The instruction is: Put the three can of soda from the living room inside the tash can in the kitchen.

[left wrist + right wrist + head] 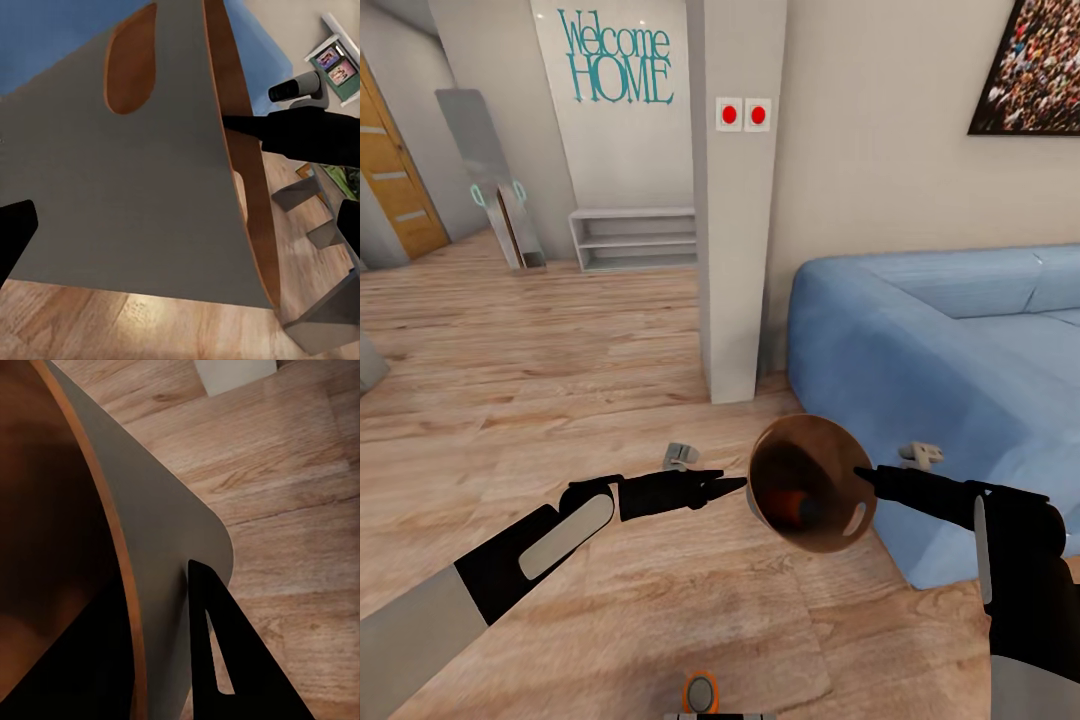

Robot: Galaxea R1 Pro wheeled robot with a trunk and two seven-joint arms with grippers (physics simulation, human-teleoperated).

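Nearest the robot, both black arms reach forward over the pale wood floor (540, 350), and between them hangs the trash can (812, 483), a tapered coppery-brown bin tilted so that its glossy brown inside faces the head camera. The right end effector (863, 474) is clenched on the bin's rim at the side nearest the sofa; in the right wrist view one finger (225, 660) lies on the grey outer wall while the other sits inside against the brown lining, the rim pinched between them. The left end effector (735, 484) points at the opposite side of the bin, its tip just beside the wall; in the left wrist view its dark fingertips (13, 232) stand spread well apart at either side of the bin's grey outside, so it is released and not gripping. Inside the bin, low against the bottom, lies one orange can of soda (793, 505), partly in shadow. Just beyond the bin on the right stands the light-blue sofa (950, 340), its rounded arm near the bin. Behind that rises a white pillar (735, 250) with two red buttons (744, 115), and farther off a low white shelf (632, 240) stands against the wall beneath the teal "Welcome HOME" lettering (617, 70).
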